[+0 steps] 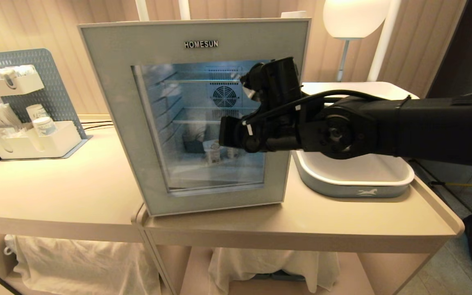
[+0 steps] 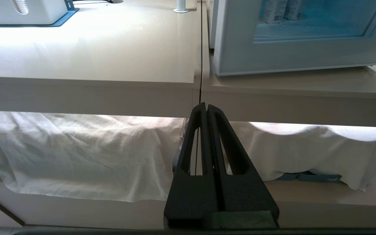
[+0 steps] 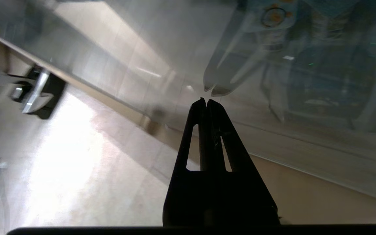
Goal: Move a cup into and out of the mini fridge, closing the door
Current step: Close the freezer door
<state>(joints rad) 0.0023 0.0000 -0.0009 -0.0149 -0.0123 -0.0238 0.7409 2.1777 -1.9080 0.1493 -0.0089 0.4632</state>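
The mini fridge (image 1: 219,172) stands on the beige table, lit blue inside, with its rear fan (image 1: 224,96) showing through the glass. The door (image 1: 137,45) is slightly ajar, grey-framed, with HOMESUN at its top. A white printed cup (image 1: 211,151) stands on the fridge floor behind the glass; in the left wrist view the cup (image 2: 274,9) shows there too. My right gripper (image 1: 224,132) reaches in from the right across the door's front, shut and empty. Its tips (image 3: 206,100) are right at the glass, which mirrors them. My left gripper (image 2: 206,106) is shut and empty, parked low before the table's front edge.
At the left, a white organiser (image 1: 35,139) with small cups sits against a blue pegboard. Right of the fridge stands a white and grey tub (image 1: 355,176), under my right arm. A lamp (image 1: 352,16) rises behind it. White cloths (image 1: 80,258) cover the lower shelf.
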